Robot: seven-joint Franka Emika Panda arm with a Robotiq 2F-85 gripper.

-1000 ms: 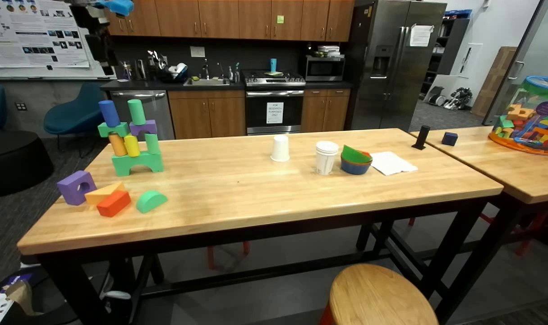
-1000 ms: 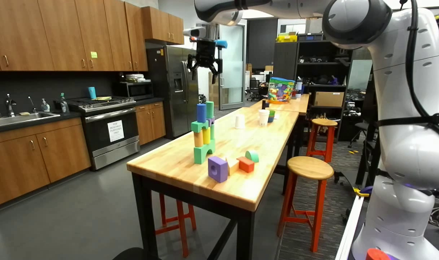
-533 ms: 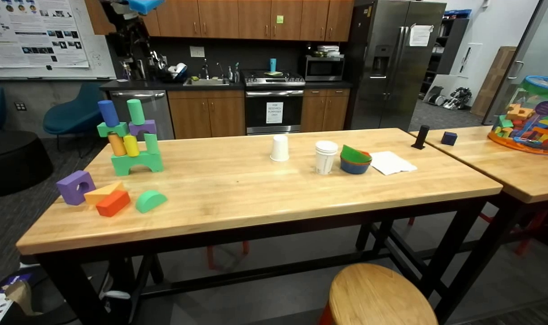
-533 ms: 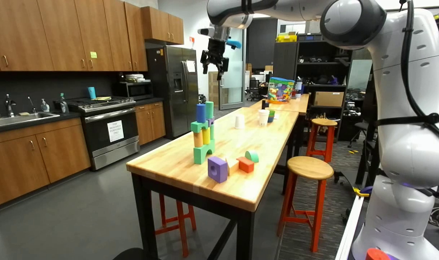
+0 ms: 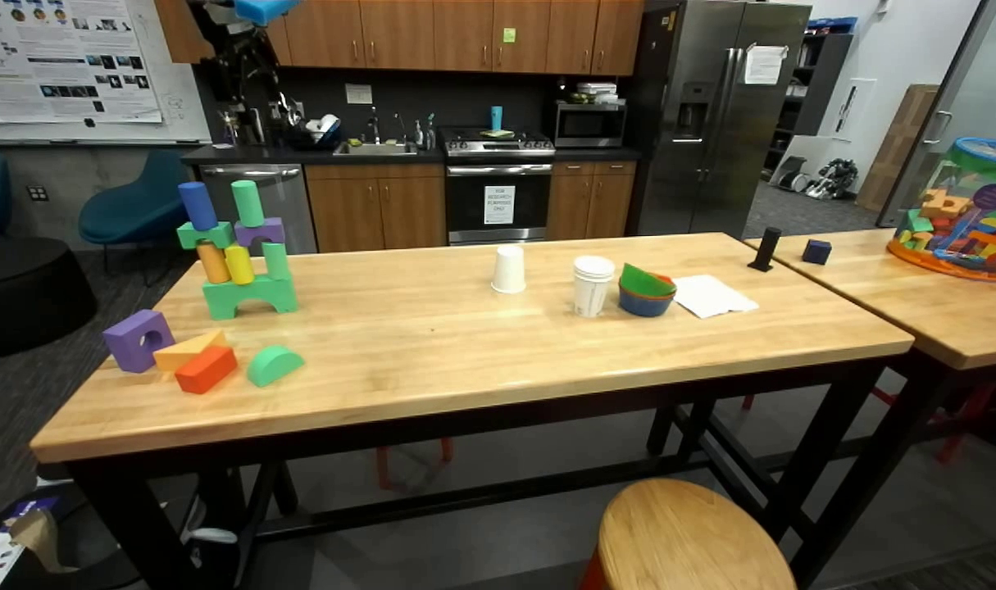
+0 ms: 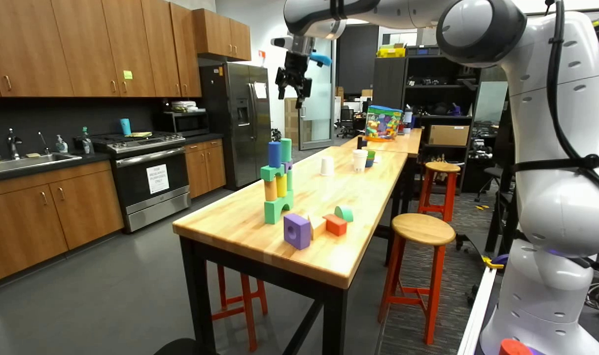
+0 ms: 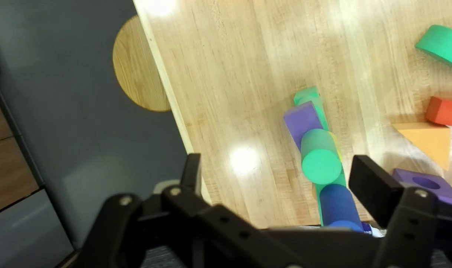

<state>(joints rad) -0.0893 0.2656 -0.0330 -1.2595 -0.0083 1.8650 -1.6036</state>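
My gripper [image 6: 290,98] is open and empty, high above the table in an exterior view. In the wrist view its fingers stand wide apart, and the gripper [image 7: 276,175] is nearest to a block tower seen below. The tower has a blue cylinder [image 5: 198,206] and a green cylinder [image 5: 248,203] on top. Under them are a small green block [image 5: 206,235] and a purple arch [image 5: 260,232]. Orange [image 5: 213,263], yellow [image 5: 239,265] and green [image 5: 276,260] uprights stand on a green arch [image 5: 252,297]. In the wrist view the gripper body hides part of the blue cylinder.
Beside the tower lie a purple block with a hole [image 5: 138,341], an orange wedge [image 5: 188,352], a red block [image 5: 206,369] and a green half-round [image 5: 275,365]. White cups [image 5: 510,270], bowls [image 5: 645,299] and a paper sheet [image 5: 713,296] are farther along the table [image 5: 432,360].
Between one second and half a second ago, my gripper shifted to the right in both exterior views and tilted. Since then it has barely moved. The blocks have not moved.
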